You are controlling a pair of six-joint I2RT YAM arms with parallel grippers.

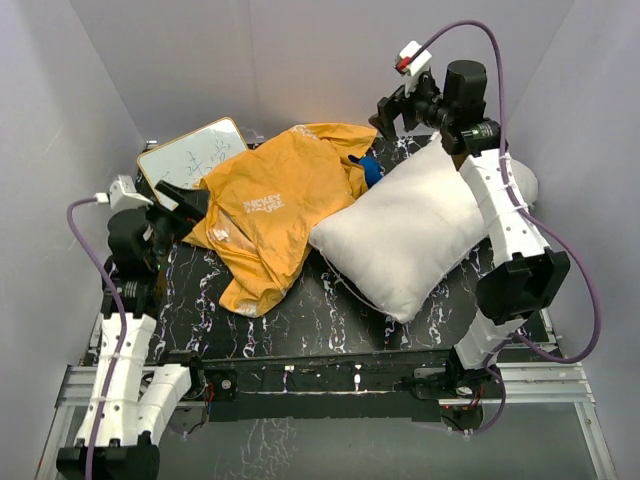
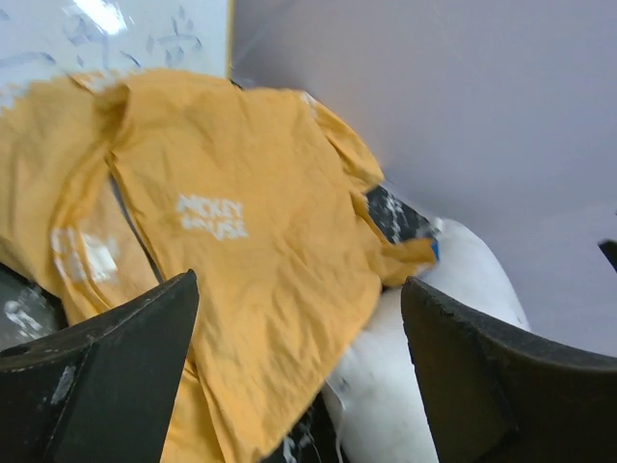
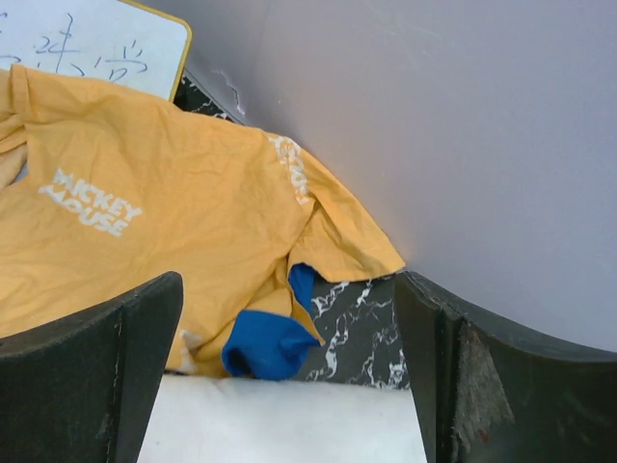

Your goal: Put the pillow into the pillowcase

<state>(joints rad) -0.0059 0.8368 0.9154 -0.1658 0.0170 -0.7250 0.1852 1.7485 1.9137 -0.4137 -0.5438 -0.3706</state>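
On the black marbled table [image 1: 330, 320], the pillow [image 1: 410, 235] lies across the right half, set diagonally, with its far end running under the right arm. Just left of it the pillowcase [image 1: 275, 205] lies crumpled and mostly flat, orange-yellow face up with white lettering showing. It spreads from the middle of the table toward the far left. A small fold of its blue face [image 3: 265, 342] peeks out at the far right edge, right where the cloth meets the pillow, so the two are touching there. The pillow is wholly outside the pillowcase. At the far left corner a whiteboard [image 1: 190, 155] with writing leans near the wall, and the cloth's far edge reaches up against it. The left gripper [image 1: 185, 205] sits at the left edge of the pillowcase with its jaws spread wide and nothing held. From its wrist camera the cloth shows between the two black fingers [image 2: 125, 376], but the tips are well above it, not touching. The right gripper [image 1: 385, 115] is raised over the far side of the table, above the blue fold and the pillow's far corner, with its jaws also spread and empty.
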